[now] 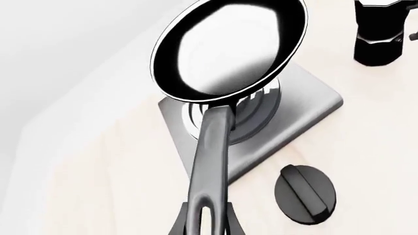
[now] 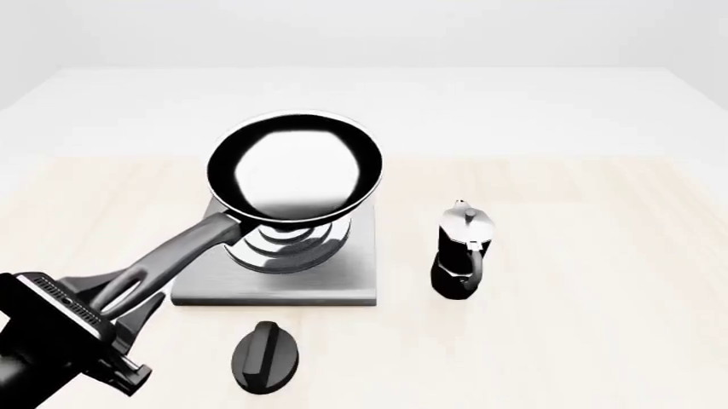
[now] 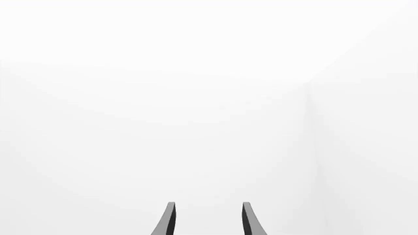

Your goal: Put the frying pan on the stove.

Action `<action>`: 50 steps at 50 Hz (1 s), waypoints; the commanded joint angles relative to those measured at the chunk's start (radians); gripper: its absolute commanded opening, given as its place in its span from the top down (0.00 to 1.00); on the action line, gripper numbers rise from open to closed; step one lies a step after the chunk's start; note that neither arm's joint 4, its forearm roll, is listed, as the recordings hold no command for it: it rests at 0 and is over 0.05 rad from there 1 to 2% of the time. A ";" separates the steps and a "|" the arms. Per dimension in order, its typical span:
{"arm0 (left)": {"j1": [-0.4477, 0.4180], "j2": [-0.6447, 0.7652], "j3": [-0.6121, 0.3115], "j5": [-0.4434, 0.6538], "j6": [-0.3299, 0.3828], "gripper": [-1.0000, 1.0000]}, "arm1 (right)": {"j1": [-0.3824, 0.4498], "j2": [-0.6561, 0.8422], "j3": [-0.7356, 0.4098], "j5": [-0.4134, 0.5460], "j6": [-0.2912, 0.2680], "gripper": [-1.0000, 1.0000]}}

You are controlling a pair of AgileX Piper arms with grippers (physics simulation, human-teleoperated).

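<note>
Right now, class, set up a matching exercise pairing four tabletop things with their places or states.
Things:
1. round black frying pan
2. square grey metal stove
3. black-and-silver moka pot
4. small black oval knob

Places:
A. standing right of the stove
B. lying in front of the stove
C. held by its handle
D. under the pan

Pairs: 1-C, 2-D, 3-A, 4-B

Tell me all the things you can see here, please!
frying pan: one, black with a dark grey handle, held over the stove's rings
stove: one, grey slab with silver rings, middle of the table
moka pot: one, black and silver, right of the stove
knob: one, black oval, near side of the stove
table: one, pale wood
left gripper: one, black, gripping the pan's handle end
right gripper: one, dark fingers apart, holding nothing
</note>
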 commanded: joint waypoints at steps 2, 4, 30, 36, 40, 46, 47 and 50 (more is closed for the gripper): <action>0.013 -0.017 0.000 -0.001 0.046 1.00 | 0.001 0.000 0.005 -0.004 -0.001 0.00; 0.013 -0.016 0.005 -0.003 0.041 1.00 | 0.002 0.000 0.001 -0.001 -0.002 0.00; 0.047 0.088 0.069 -0.127 0.006 1.00 | 0.003 0.000 -0.004 0.002 -0.004 0.00; 0.052 0.103 0.077 -0.145 0.002 1.00 | 0.003 0.000 -0.001 -0.001 -0.004 0.00; 0.066 0.092 0.086 -0.136 0.001 1.00 | 0.004 0.000 0.002 -0.003 -0.006 0.00; 0.085 0.105 0.092 -0.150 0.001 1.00 | 0.005 0.000 0.000 -0.001 -0.006 0.00; 0.089 0.112 0.094 -0.157 0.001 1.00 | 0.004 0.000 0.001 -0.002 -0.005 0.00; 0.098 0.123 0.097 -0.169 0.001 1.00 | 0.003 0.000 0.000 -0.001 -0.005 0.00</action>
